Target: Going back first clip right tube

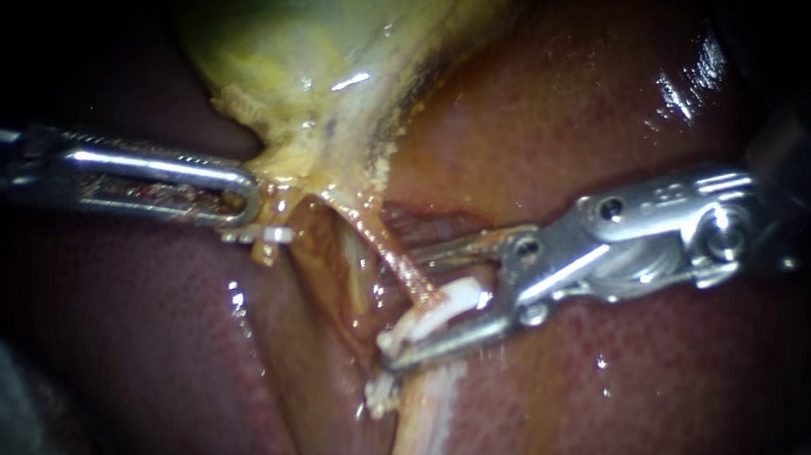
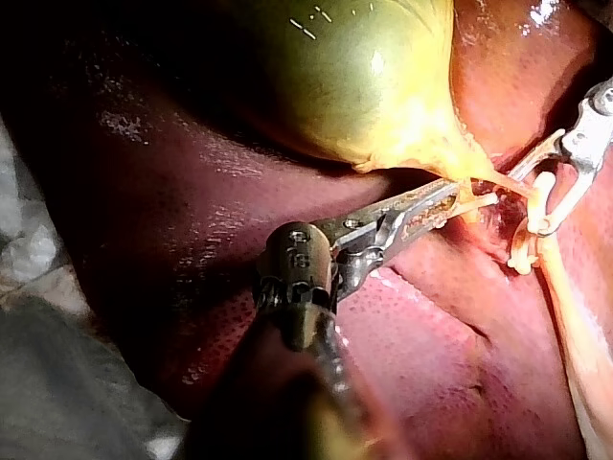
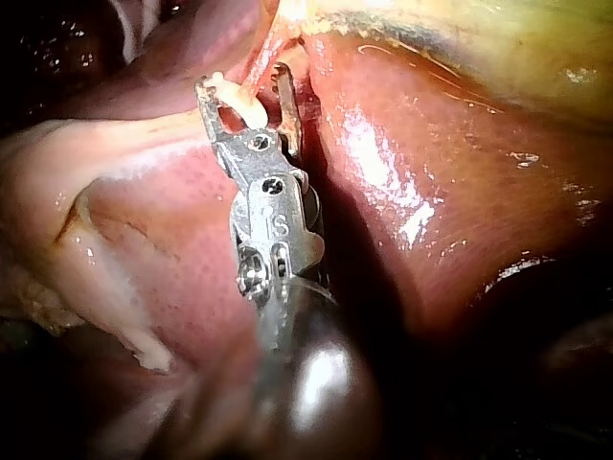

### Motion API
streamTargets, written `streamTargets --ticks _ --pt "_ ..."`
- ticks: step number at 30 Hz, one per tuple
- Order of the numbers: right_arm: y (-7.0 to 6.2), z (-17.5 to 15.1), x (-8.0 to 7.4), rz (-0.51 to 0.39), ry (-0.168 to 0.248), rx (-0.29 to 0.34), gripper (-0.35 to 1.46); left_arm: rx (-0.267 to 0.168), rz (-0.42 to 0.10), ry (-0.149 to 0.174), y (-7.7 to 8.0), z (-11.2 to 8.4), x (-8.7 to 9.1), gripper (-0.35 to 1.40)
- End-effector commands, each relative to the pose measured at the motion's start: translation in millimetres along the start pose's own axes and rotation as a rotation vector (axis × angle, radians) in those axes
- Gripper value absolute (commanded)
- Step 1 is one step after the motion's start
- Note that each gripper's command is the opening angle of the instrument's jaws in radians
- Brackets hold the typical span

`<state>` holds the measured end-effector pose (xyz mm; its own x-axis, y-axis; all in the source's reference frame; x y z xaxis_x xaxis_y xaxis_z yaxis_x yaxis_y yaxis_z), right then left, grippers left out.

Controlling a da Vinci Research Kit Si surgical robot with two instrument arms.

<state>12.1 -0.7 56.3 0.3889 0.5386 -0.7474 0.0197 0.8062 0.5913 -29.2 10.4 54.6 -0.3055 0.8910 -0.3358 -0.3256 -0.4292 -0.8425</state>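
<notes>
The left instrument (image 1: 247,199) comes in from the left of the frame, its jaws pinched on the yellow end of the gallbladder (image 1: 316,136). The right instrument (image 1: 401,308) comes in from the right, pointing left and a bit down, its jaws wide apart.

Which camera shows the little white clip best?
The endoscope view: the clip lies whole across the tube, between the open jaws of the right instrument. Both wrist views show it too, but smaller.
</notes>
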Motion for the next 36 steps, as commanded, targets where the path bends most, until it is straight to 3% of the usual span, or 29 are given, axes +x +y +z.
streamTargets --ticks 1,8,18,28,36 --pt "0.0 -0.5 0.1 -0.006 0.002 -0.003 0.5 0.0 0.0 0.0 0.0 0.0 0.0 -0.35" --pt "-0.1 -3.3 0.9 -0.033 0.008 -0.005 0.5 0.002 0.0 -0.003 0.0 -0.1 0.0 -0.35" --pt "-0.4 -5.3 0.9 -0.097 0.014 -0.013 0.5 0.002 0.0 -0.003 0.0 -0.1 0.0 -0.35" --pt "-0.2 -7.6 2.4 -0.141 0.022 -0.034 0.5 0.002 0.0 -0.003 0.0 0.0 -0.1 -0.35" --pt "-0.4 -8.8 1.9 -0.172 0.022 -0.027 0.5 0.013 0.006 0.003 -1.0 1.9 -0.7 -0.35"
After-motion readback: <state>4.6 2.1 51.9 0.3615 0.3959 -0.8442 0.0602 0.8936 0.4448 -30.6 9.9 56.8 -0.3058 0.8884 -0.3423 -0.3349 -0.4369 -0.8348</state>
